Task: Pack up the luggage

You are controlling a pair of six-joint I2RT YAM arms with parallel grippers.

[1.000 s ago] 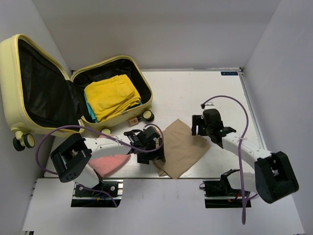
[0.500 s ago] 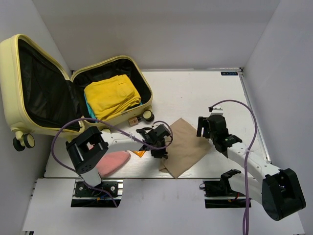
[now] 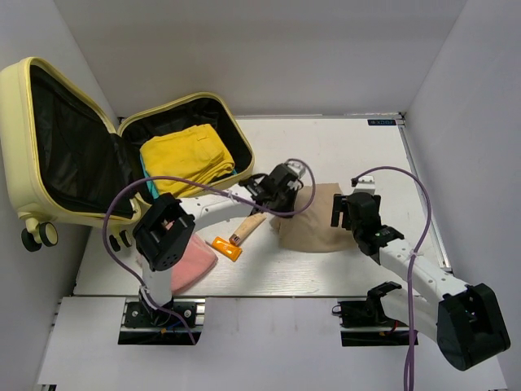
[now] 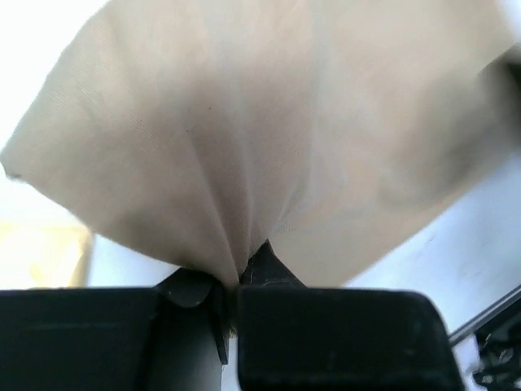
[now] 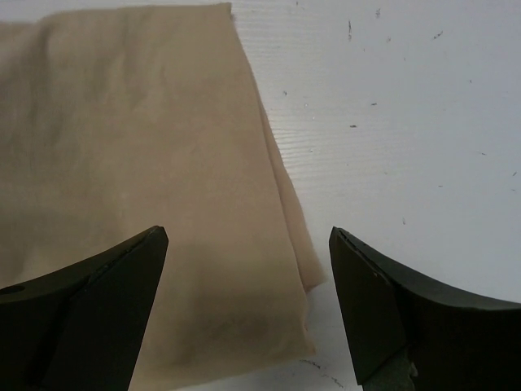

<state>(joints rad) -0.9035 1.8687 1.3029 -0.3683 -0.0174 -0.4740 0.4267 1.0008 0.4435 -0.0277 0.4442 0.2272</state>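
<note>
The luggage (image 3: 18,122), a pale yellow suitcase, lies open at the back left with folded yellow clothes (image 3: 186,159) in its lower half. My left gripper (image 3: 285,189) is shut on a bunched fold of a tan cloth (image 3: 313,218), just right of the suitcase. In the left wrist view the tan cloth (image 4: 269,130) fans out from the pinch of the left gripper (image 4: 238,281). My right gripper (image 3: 342,213) hovers open at the cloth's right edge. In the right wrist view the right gripper (image 5: 248,269) has the tan cloth (image 5: 138,163) below and between its fingers, untouched.
An orange packet (image 3: 225,248) and a light tan tube lie on the white table (image 3: 358,155) under the left arm. A pink cloth (image 3: 194,265) lies near the left arm's base. Suitcase wheels (image 3: 45,235) stick out at the left edge.
The left gripper closed on the tan cloth and pulled it up and back toward the suitcase, uncovering the orange packet and the tan tube. The right gripper opened slightly wider.
</note>
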